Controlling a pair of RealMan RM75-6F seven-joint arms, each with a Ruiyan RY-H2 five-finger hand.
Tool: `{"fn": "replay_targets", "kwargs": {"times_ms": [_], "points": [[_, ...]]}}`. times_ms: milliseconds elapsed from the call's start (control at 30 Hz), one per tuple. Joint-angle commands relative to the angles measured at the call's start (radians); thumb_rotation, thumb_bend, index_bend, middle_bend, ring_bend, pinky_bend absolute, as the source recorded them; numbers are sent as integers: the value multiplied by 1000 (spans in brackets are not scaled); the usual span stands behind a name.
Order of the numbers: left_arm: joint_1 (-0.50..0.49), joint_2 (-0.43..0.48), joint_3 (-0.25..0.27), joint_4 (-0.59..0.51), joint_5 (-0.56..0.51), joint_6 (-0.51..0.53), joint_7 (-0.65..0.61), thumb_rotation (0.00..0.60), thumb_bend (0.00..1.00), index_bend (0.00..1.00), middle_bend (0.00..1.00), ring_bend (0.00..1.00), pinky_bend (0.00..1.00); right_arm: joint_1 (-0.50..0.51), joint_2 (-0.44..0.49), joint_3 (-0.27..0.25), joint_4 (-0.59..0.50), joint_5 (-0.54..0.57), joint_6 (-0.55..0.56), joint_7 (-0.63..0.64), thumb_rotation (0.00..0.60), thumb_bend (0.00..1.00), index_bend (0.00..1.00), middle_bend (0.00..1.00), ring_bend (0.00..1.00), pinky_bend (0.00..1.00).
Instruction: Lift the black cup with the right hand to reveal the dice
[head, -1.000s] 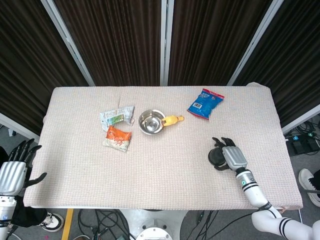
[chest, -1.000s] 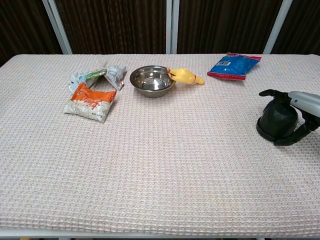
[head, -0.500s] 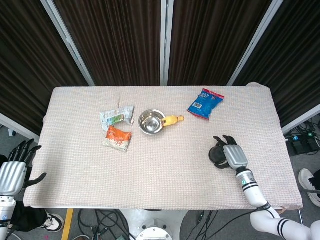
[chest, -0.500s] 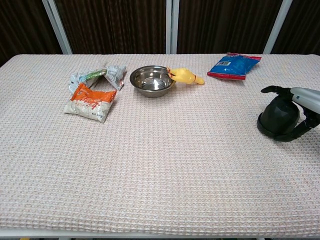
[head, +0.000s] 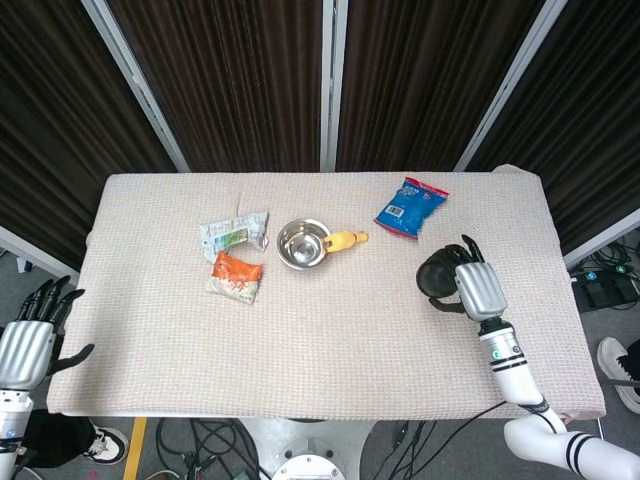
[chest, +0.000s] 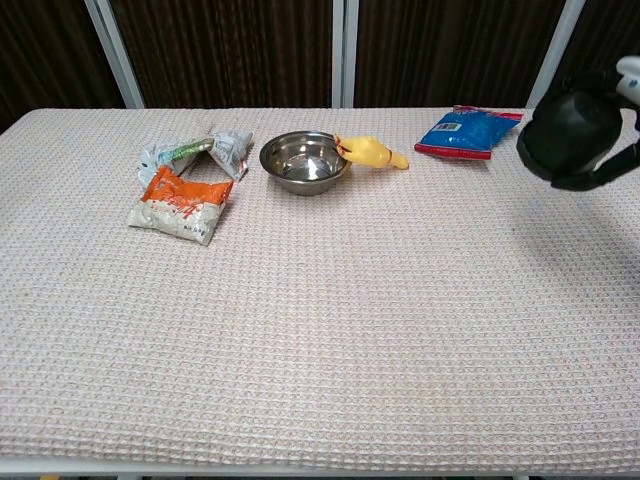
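The black cup (head: 437, 275) hangs upside down in the air above the right side of the table (head: 330, 330). My right hand (head: 478, 288) grips it from the right side, fingers wrapped around its body. In the chest view the cup (chest: 570, 125) is high at the right edge, well clear of the cloth, and only the right hand's fingers (chest: 608, 176) show. I can make out no dice on the cloth below the cup. My left hand (head: 25, 345) hangs beyond the table's left edge, fingers apart, holding nothing.
A steel bowl (head: 303, 243) and a yellow toy (head: 346, 240) sit at the table's middle rear. A blue snack bag (head: 411, 207) lies behind the cup. Two snack packets, one silver-green (head: 234, 232) and one orange (head: 236, 277), lie at the left.
My right hand has raised the black cup off the cloth, from resting on the table to well above it. The left hand stayed put.
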Motion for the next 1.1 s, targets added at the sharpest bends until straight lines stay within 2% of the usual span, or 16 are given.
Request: {"fn": "replay_targets", "kwargs": {"times_ms": [33, 133, 200, 367, 467, 567, 667, 733, 833, 933, 1100], "points": [[-2, 2, 0, -7, 3, 0, 7, 600, 153, 164, 33, 0, 129, 16, 96, 58, -162, -53, 84, -63, 600, 197, 549, 538, 191, 6], [-5, 2, 0, -13, 5, -2, 10, 600, 153, 164, 33, 0, 129, 10, 120, 70, -227, -73, 129, -94, 600, 196, 556, 545, 195, 11], [-6, 0, -1, -14, 6, -2, 10, 600, 153, 164, 33, 0, 129, 4, 113, 52, -214, -51, 111, -115, 600, 195, 562, 548, 198, 18], [-6, -1, 2, -12, 10, 0, 7, 600, 153, 164, 33, 0, 129, 17, -1, -35, 17, 101, -105, -160, 600, 198, 564, 547, 225, 12], [-4, 3, 0, -11, 7, 4, 6, 600, 153, 164, 33, 0, 129, 22, -47, -48, 80, 68, -92, -116, 600, 202, 565, 546, 254, 0], [-4, 6, -4, -11, 1, 2, 6, 600, 152, 164, 33, 0, 128, 29, -19, -4, 8, -12, 30, -63, 600, 201, 567, 546, 254, 0], [-8, 1, -4, -13, 1, -4, 6, 600, 152, 164, 33, 0, 129, 24, 66, 29, -112, -46, 96, -91, 600, 199, 571, 549, 255, 0], [-11, -3, 0, -15, 2, -12, 9, 600, 153, 164, 33, 0, 129, 16, 130, 30, -170, -15, 70, -164, 600, 187, 575, 553, 255, 0], [-12, -3, 5, -15, 5, -18, 16, 600, 153, 164, 33, 0, 128, 23, 183, 9, -230, 76, -43, -261, 600, 172, 575, 555, 255, 0], [-6, -3, 1, -15, -1, -6, 23, 600, 153, 164, 33, 0, 128, 61, 143, -20, -263, 100, -125, -336, 600, 185, 575, 554, 255, 0], [1, 1, -3, -18, -11, 0, 24, 600, 153, 164, 33, 0, 129, 179, -13, -40, -280, 91, -264, -433, 600, 187, 573, 550, 255, 0]]}}
